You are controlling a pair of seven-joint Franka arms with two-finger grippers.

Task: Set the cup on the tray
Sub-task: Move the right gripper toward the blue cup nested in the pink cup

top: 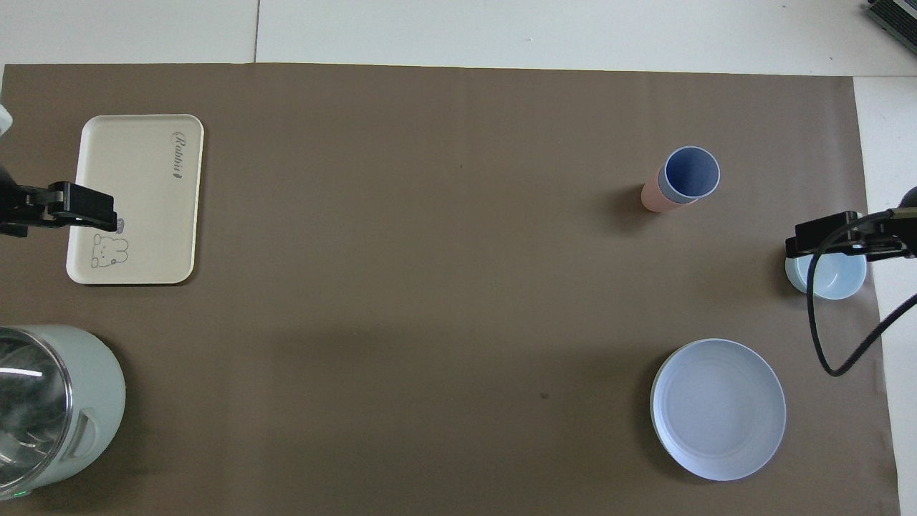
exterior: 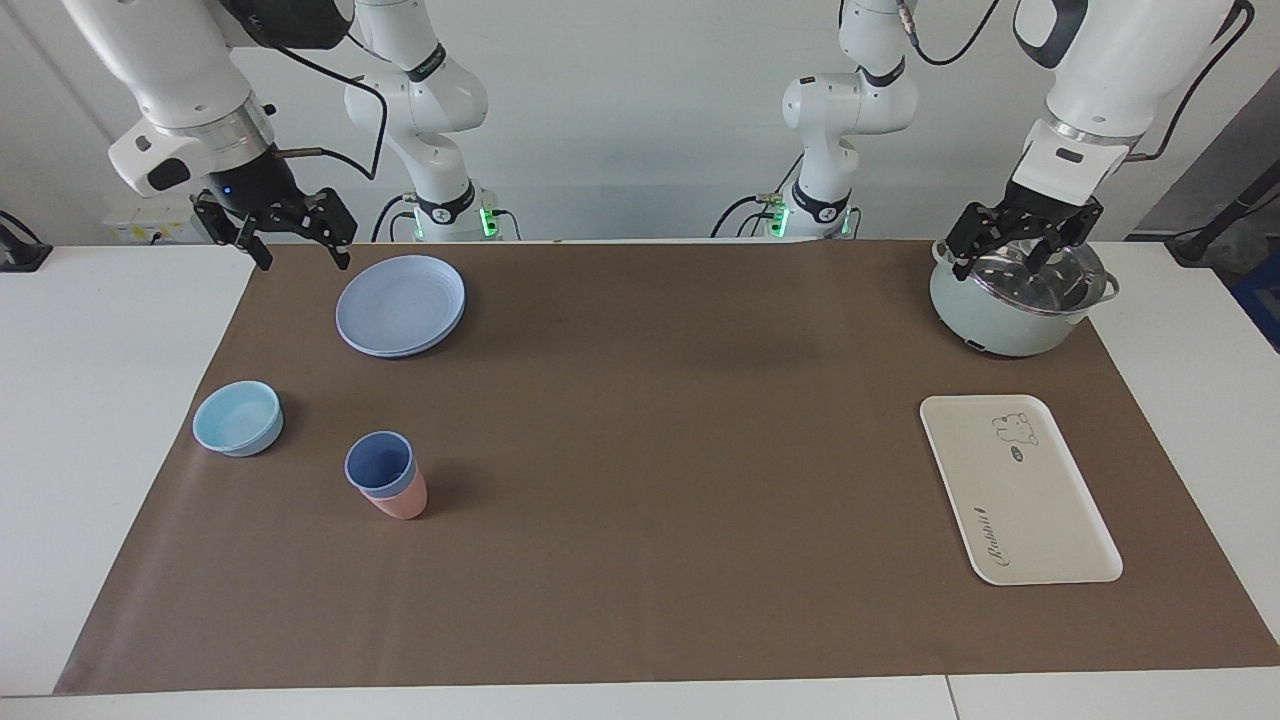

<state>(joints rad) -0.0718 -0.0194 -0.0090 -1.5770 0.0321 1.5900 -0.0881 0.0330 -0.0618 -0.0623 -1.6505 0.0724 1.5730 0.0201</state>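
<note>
Brown mat [exterior: 640,450], white table [exterior: 100,400], pale wall [exterior: 640,100]

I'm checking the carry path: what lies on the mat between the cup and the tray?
Nothing: between the cup and the tray only bare brown mat shows, clearest in the overhead view.

Brown table cover [exterior: 650,450] looks like matt paper, faintly creased. Cup [exterior: 380,466] looks like matt periwinkle plastic, nested in a matt pink tumbler [exterior: 400,502]. Tray [exterior: 1040,520] well apart from the cup: smooth cream plastic, slight sheen. Pot [exterior: 990,325] beside the tray: glossy pale-green body, shiny glass-and-metal lid [exterior: 1035,280].
</note>
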